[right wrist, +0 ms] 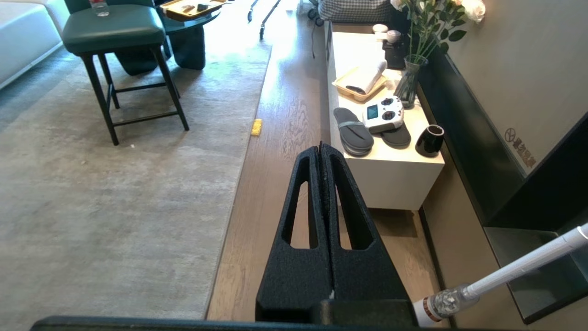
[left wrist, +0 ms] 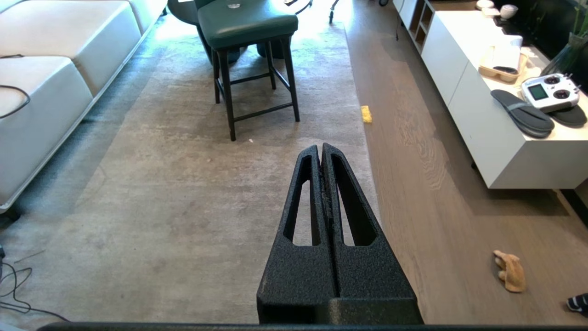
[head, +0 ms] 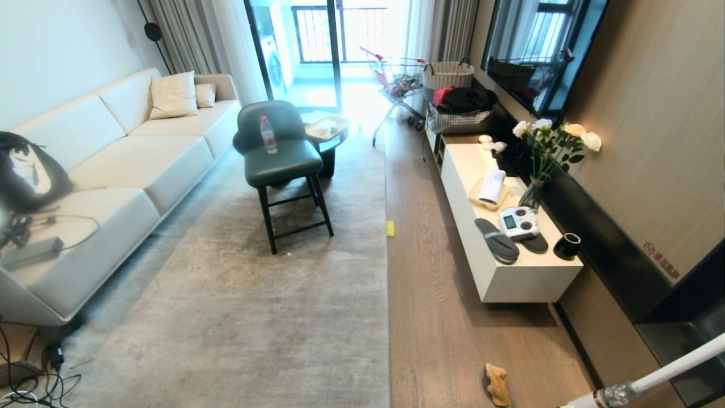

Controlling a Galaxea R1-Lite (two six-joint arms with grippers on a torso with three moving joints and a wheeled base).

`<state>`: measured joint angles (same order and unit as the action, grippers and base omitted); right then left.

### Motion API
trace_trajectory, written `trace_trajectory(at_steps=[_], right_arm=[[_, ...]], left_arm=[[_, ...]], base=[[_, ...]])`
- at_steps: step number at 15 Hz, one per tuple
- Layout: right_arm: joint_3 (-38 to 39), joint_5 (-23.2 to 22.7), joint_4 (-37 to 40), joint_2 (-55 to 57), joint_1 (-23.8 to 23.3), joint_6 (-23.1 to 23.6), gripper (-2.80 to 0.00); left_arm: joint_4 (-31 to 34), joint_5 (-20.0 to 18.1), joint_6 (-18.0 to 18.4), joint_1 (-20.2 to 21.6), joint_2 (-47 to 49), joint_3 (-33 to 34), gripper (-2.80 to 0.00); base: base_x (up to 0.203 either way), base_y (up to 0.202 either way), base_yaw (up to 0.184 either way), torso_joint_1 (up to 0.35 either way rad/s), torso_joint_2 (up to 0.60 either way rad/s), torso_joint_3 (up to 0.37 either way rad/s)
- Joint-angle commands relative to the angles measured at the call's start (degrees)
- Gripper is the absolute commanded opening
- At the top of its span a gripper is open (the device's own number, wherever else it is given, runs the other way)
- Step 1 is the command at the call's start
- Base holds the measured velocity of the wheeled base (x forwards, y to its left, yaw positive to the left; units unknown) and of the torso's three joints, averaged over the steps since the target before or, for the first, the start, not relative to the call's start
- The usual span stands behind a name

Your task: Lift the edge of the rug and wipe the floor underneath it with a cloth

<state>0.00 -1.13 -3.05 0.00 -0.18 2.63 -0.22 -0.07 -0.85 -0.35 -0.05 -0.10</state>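
Observation:
The pale grey-beige rug lies flat, and its rug edge runs straight along the wood-grain floor. The orange fluffy cloth lies crumpled on the floor near me, to the right of the rug. My left gripper is shut and empty, held above the rug beside its edge. My right gripper is shut and empty too, above the floor strip. Neither gripper shows in the head view.
A small yellow block lies on the floor against the rug edge farther ahead. A green stool stands on the rug, a sofa on the left, a white low cabinet on the right. A white wand leans at the near right.

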Motion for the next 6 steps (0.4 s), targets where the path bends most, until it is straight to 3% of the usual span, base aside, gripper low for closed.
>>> trace_trajectory(at_steps=[1, 6], right_arm=[[0.00, 2.15, -0.04, 0.07, 0.01, -0.26, -2.80], [0.00, 2.63, -0.29, 0.09, 0.01, -4.57, -2.80]], left_arm=[[-0.04, -0.01, -0.03, 0.00, 0.05, 0.01, -2.80], [-0.04, -0.01, -0.03, 0.00, 0.05, 0.01, -2.80]], base=[[0.000, 0.000, 0.000, 0.000, 0.00, 0.000], [0.000, 0.000, 0.000, 0.000, 0.00, 0.000]])
